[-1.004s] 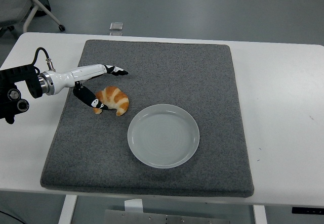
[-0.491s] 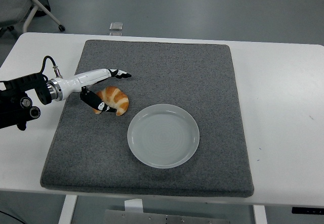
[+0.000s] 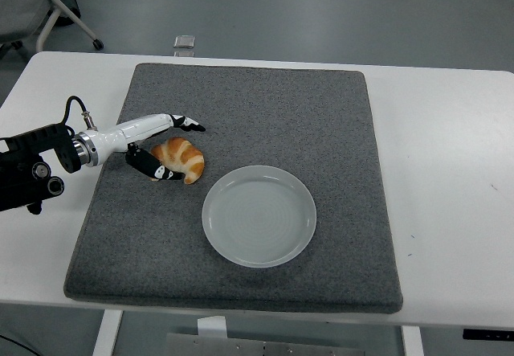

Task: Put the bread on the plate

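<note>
A golden croissant (image 3: 180,158) lies on the grey mat (image 3: 265,99), left of a round white plate (image 3: 259,215). My left hand (image 3: 165,145) reaches in from the left edge and straddles the croissant's left end. Its upper fingers (image 3: 186,121) stretch out just behind the bread, and a lower finger lies along its near-left side, at or close to it. The fingers are spread and do not close around the bread. The plate holds nothing. My right arm is out of view.
The mat covers most of the white table (image 3: 450,155). A small grey object (image 3: 185,42) sits at the table's far edge. A chair base (image 3: 48,6) stands on the floor at the top left.
My left arm has swung lower at the left edge and the hand has settled closer around the croissant's left end. The croissant and plate have not moved.
</note>
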Controlling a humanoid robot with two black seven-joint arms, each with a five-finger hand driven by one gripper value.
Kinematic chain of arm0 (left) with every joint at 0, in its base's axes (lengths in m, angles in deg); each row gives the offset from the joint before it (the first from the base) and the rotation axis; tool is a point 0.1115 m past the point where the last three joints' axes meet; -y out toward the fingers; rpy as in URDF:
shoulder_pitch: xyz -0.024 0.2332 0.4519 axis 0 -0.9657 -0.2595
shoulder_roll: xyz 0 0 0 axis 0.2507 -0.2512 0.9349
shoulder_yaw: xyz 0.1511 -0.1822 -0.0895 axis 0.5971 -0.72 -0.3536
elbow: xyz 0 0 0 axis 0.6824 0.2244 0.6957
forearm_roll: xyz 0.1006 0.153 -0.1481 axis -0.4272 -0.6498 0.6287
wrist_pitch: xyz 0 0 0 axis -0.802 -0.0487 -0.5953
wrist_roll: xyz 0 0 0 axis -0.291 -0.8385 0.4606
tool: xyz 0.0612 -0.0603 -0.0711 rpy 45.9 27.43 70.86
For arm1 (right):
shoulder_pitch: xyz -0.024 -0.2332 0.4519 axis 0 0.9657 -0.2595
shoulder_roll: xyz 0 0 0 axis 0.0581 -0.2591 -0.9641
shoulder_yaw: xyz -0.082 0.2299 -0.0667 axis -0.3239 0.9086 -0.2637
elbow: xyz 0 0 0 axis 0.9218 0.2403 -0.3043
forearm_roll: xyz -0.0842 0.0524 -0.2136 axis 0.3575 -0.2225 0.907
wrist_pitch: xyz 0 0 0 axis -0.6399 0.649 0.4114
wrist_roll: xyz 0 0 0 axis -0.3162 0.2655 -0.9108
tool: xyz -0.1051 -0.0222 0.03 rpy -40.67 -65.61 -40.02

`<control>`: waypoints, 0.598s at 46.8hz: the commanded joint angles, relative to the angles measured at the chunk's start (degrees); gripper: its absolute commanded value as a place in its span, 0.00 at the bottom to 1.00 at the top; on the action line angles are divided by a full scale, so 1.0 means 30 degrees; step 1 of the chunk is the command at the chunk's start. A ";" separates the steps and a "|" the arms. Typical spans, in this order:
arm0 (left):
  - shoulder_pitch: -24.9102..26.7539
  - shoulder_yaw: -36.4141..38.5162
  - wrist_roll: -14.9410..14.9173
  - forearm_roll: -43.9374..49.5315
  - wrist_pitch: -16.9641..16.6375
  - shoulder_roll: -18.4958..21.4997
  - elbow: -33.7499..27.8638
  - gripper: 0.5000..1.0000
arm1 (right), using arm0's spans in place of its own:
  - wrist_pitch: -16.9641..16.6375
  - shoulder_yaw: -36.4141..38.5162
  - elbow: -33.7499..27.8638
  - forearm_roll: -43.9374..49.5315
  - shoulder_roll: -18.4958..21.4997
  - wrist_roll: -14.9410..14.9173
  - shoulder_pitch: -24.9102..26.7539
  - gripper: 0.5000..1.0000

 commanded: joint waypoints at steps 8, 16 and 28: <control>-0.0236 -0.0020 0.0000 0.0356 -0.0006 -0.0570 0.0817 0.47 | -0.0001 -0.0001 0.0002 0.0001 0.0000 -0.0002 0.0000 0.86; -0.0236 -0.0605 0.0000 0.0444 -0.0415 -0.0540 0.0817 0.35 | -0.0001 -0.0001 0.0002 0.0001 0.0000 -0.0002 0.0029 0.86; -0.0148 -0.2920 -0.0029 0.0444 -0.0386 -0.0335 0.0847 0.00 | -0.0001 -0.0001 0.0002 0.0001 0.0000 -0.0002 0.0029 0.86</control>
